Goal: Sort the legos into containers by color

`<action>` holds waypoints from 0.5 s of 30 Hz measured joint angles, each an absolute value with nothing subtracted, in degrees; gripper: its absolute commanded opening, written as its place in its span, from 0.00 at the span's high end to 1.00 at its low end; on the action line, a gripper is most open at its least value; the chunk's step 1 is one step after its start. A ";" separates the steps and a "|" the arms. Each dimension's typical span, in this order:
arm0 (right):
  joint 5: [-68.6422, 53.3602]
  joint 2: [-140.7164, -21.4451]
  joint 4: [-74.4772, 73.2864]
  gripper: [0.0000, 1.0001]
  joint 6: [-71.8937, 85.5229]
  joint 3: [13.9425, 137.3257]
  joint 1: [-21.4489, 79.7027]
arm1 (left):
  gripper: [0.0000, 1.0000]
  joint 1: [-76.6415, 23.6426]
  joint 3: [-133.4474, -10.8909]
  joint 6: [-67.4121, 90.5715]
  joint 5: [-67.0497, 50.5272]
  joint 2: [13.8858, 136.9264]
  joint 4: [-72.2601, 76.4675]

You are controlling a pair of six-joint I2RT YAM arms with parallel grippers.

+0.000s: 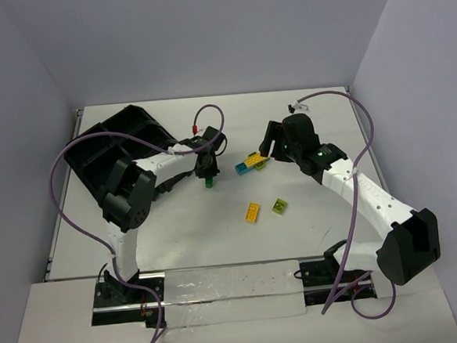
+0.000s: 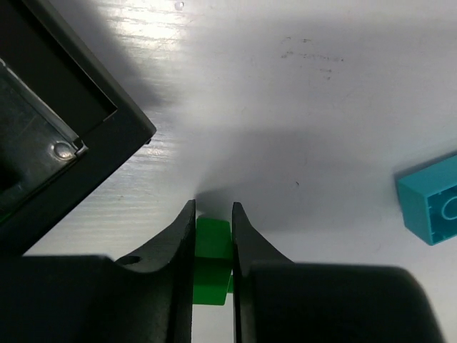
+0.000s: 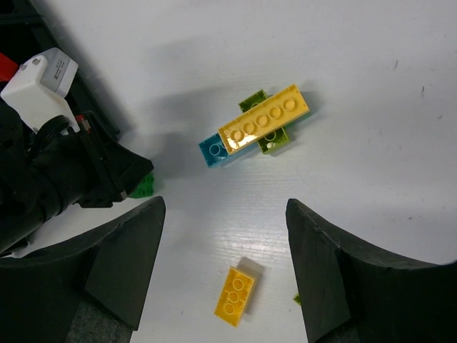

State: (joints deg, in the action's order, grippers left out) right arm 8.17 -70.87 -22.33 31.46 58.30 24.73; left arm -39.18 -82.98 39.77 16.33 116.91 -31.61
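Your left gripper [image 2: 213, 211] was clamped on a green brick [image 2: 213, 243]. Both fingers pressed flat against its sides, and the brick's far edge showed between the tips. The wrist view did not show whether the brick touched the table [image 2: 300, 107]. A corner of the black tray [image 2: 86, 143] sat up and to the left of the fingers, apart from them. Overhead, the tray occupied the far left of the table, and the held brick hung just to its right, outside it.

Your right gripper [image 3: 225, 207] was released, fingers spread wide with nothing between the pads. Beyond its tips lay a small stack: a long yellow brick [image 3: 264, 121] set diagonally across a cyan brick [image 3: 213, 151] and a lime brick [image 3: 273, 141]. Overhead, that stack sat between your two grippers, nearer the right one.

A short yellow brick [image 3: 234, 293] lay alone on the table, nearer the arm bases. A second lime brick [image 1: 279, 206] lay near it on its right, not touching. All of these loose bricks were on the table, outside the tray.
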 measured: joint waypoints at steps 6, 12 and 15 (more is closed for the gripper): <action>8.17 -70.15 -22.35 0.24 31.46 58.17 24.73 | 1.00 -39.18 -83.08 39.51 16.68 116.27 -33.07; 8.19 -69.69 -22.37 0.24 31.46 58.15 24.73 | 1.00 -38.74 -85.35 37.97 18.55 106.93 -37.30; 8.19 -69.35 -22.37 0.24 31.46 58.05 24.73 | 1.00 -36.96 -87.46 37.20 19.57 100.83 -37.52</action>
